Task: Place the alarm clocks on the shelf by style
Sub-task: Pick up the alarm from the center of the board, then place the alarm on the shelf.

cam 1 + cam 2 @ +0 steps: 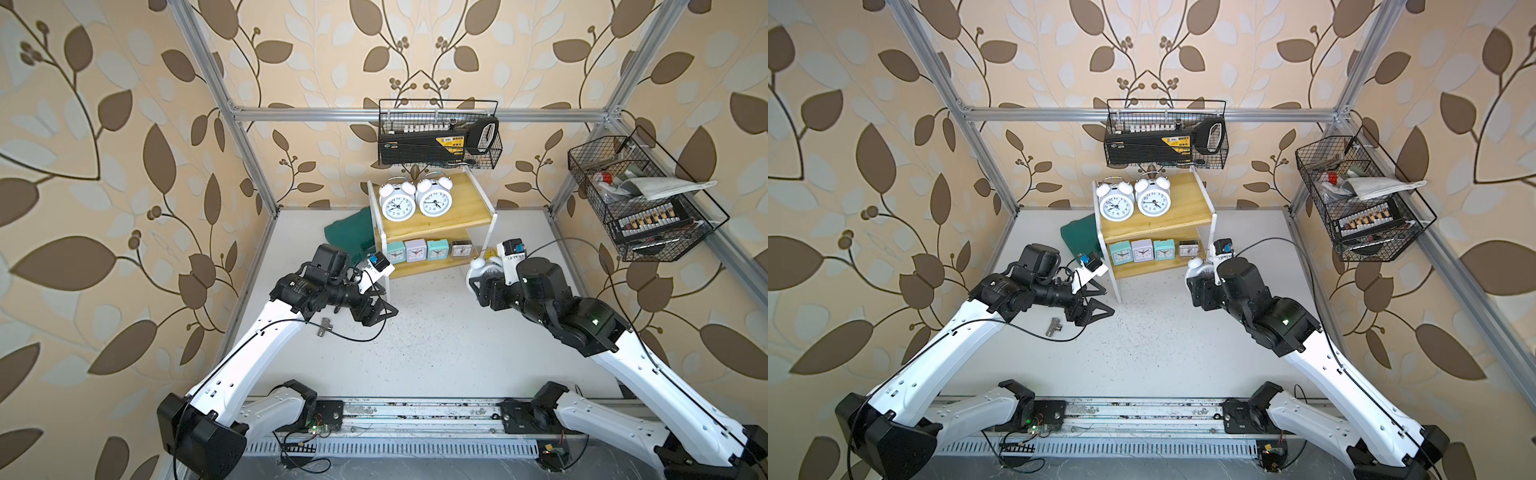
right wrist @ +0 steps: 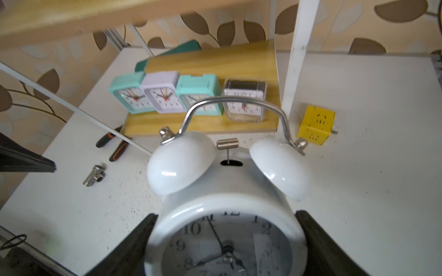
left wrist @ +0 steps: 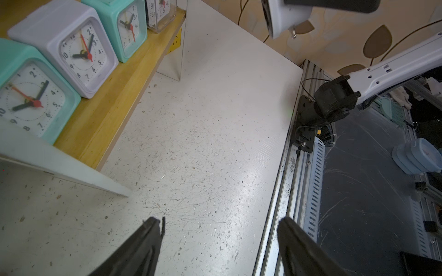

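**A:** Where's the last clock?

**B:** The right gripper point(image 2: 226, 223) has the third bell clock point(image 2: 222, 184) clamped by its round sides, jaws spread to its width. It sits just off the shelf's point(image 1: 465, 210) right front leg, below the top board.

**A:** And the other arm?

**B:** The left gripper point(image 3: 220, 225) stands wide open and empty, over the table point(image 3: 203, 143) by the shelf's left front leg.

**A:** What could go wrong?

**B:** On the way up, the handle or bells might catch the top board's edge or the white side frame. The round body could also turn in the grip. If it's set down too far left, it may knock the two bell clocks point(image 1: 398, 204) on the top board.

**A:** Is the lower board done?

**B:** I'd say so: four square clocks point(image 1: 415, 250) stand in a row.

**A:** And the baskets?

**B:** The back basket point(image 1: 436, 101), above the shelf, holds a black and yellow tool. The side basket point(image 1: 681, 245), right of the shelf, holds a folded cloth and small parts.
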`<action>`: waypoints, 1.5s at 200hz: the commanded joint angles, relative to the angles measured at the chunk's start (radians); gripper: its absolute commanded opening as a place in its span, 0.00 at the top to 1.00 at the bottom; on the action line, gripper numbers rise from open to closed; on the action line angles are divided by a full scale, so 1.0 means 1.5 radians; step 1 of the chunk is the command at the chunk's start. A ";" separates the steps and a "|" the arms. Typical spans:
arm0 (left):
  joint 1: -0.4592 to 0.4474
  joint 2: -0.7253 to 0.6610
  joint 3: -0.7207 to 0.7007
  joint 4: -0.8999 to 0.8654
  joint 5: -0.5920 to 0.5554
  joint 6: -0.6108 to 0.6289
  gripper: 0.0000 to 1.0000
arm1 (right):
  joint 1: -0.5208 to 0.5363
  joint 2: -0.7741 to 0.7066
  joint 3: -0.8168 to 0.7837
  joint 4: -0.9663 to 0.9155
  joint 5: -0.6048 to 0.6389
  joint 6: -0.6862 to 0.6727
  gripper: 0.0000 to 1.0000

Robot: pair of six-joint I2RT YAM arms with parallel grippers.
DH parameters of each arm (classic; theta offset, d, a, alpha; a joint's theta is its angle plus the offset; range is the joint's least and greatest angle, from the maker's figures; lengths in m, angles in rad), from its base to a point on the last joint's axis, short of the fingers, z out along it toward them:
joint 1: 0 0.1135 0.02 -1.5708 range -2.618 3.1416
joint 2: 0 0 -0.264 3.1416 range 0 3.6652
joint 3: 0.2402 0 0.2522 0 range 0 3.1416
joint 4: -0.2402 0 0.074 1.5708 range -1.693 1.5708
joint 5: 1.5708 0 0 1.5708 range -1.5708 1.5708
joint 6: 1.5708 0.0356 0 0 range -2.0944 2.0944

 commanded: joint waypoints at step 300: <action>0.011 -0.009 -0.005 0.010 0.018 0.012 0.20 | -0.119 0.289 0.250 0.407 -0.002 -0.136 0.43</action>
